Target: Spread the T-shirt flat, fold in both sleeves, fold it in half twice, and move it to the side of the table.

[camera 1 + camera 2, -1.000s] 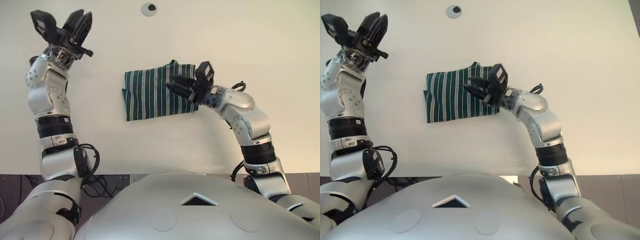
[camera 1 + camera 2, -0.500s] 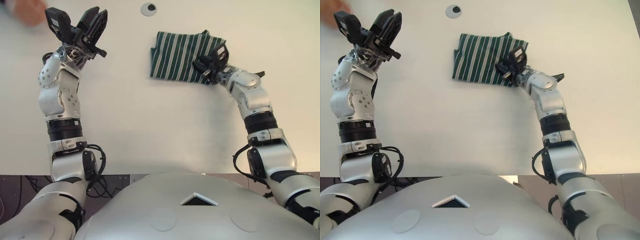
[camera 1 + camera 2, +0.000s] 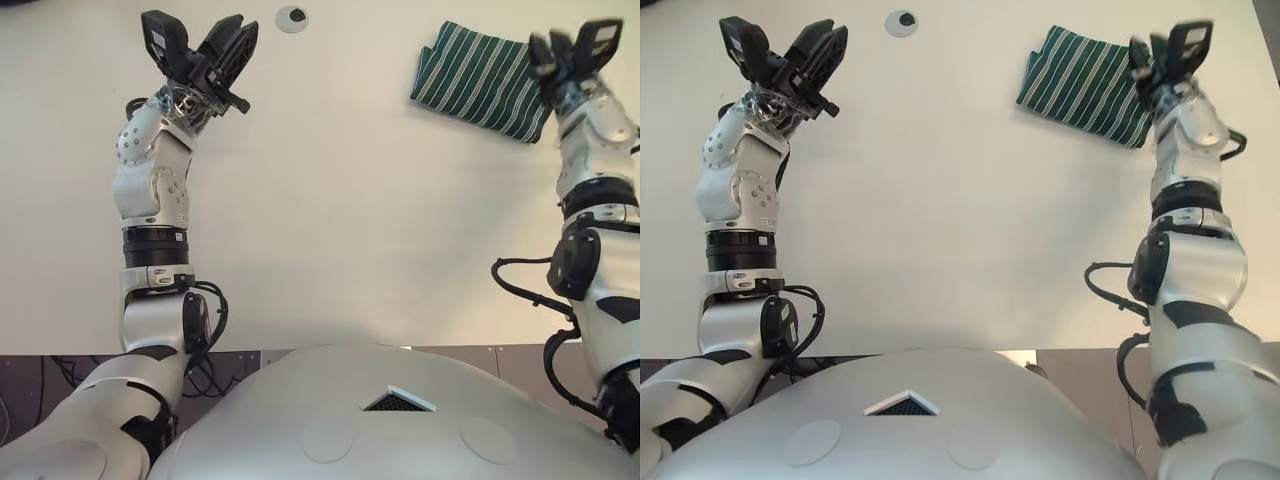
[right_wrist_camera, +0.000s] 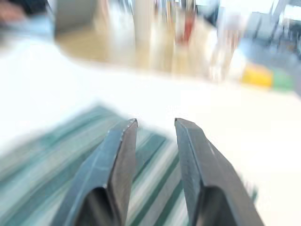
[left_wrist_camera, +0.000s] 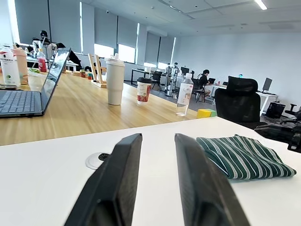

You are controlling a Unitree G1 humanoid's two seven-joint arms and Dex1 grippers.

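At far left, the robot's left pincer (image 3: 198, 38) is raised over the far side of the white tabletop (image 3: 350, 220), its two dark fingers partly open with nothing between them. The left wrist view shows a clear gap between those fingers (image 5: 117, 179). Just to the right of it, near the tabletop's far edge, a small round grommet (image 3: 293, 17) is set into the surface.

Farther right, well apart from the left arm, lies the T-shirt (image 3: 475, 80). It is dark green with thin white stripes, folded into a compact, layered rectangle and turned at a slant. It rests flat on the far right part of the tabletop.

At far right, the right pincer (image 3: 572, 42) is at the T-shirt's right end. Its fingers are spread, and the right wrist view shows them apart above the striped cloth (image 4: 155, 188). The tips do not touch the fabric.

In the left wrist view, a wooden tabletop (image 5: 84, 110) stands behind the white one. From left to right it carries an open laptop (image 5: 28, 94), a tall pale tumbler (image 5: 114, 80), a paper cup (image 5: 143, 90) and a clear bottle (image 5: 185, 94).
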